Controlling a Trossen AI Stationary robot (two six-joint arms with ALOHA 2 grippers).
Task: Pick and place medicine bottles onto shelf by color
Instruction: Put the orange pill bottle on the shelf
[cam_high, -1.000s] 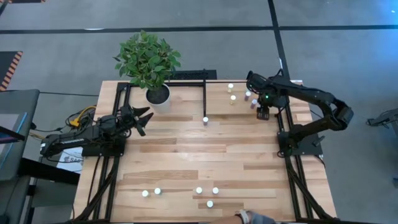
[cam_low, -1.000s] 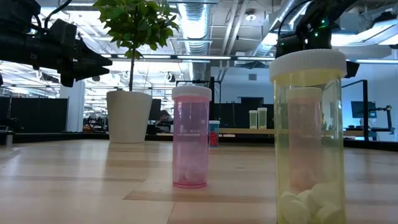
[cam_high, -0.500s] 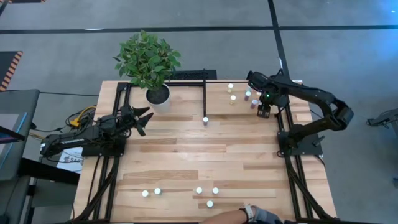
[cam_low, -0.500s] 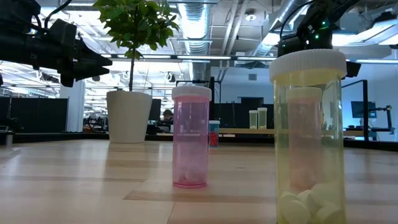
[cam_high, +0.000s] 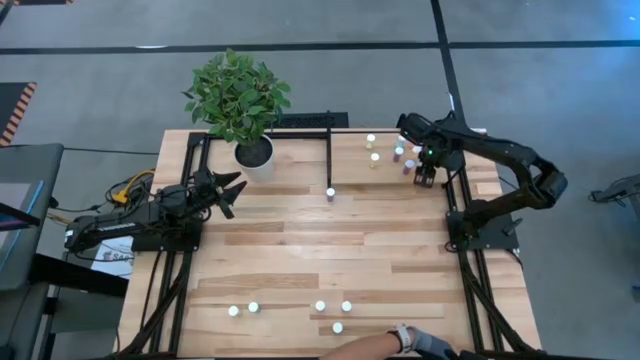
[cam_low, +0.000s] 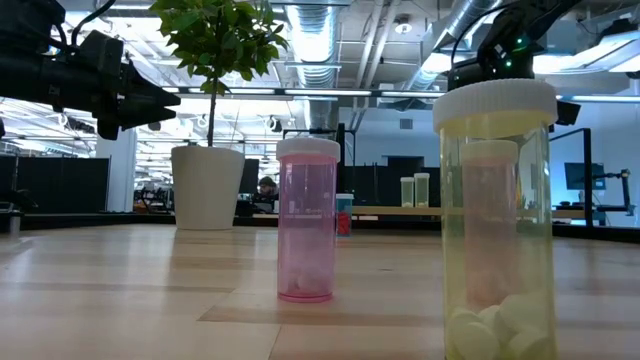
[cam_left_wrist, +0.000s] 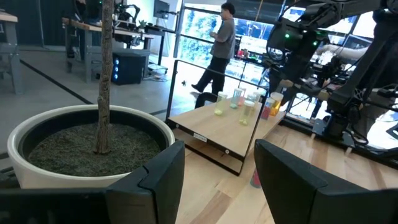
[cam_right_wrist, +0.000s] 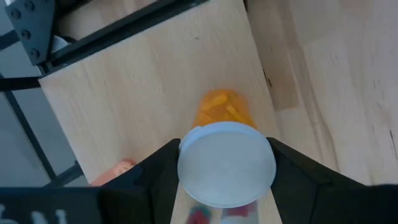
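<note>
My right gripper (cam_high: 424, 176) points down over the right end of the shelf (cam_high: 350, 165), shut on an orange medicine bottle (cam_right_wrist: 222, 109) with a white cap. Several small bottles (cam_high: 375, 158) stand on the shelf beside it. One bottle (cam_high: 330, 192) stands on the table by the shelf's black corner post. Several more (cam_high: 320, 306) stand near the front edge; the low view shows a pink one (cam_low: 307, 220) and a greenish one (cam_low: 497, 220) up close. My left gripper (cam_high: 228, 190) waits open and level at the table's left, facing the white plant pot (cam_left_wrist: 87, 143). My right gripper has the orange bottle's white cap (cam_right_wrist: 186, 158) between its two fingers (cam_right_wrist: 155, 177), one on each side of the rim. They come from above, pointing down. The orange body hangs upright below them over the shelf board (cam_right_wrist: 143, 93). Whether its base rests on the board cannot be told.
The potted plant (cam_high: 240, 100) stands at the far left, next to the shelf's black frame (cam_high: 328, 160). A person's hand (cam_high: 405, 340) reaches over the table's front edge near the bottles there. Bare planks (cam_high: 330, 245) lie across the table's middle.
My right gripper has turned a little about its wrist above the shelf's right end. At the front edge, the person's hand has come farther in over the table. The bottles on the table stand as before.
</note>
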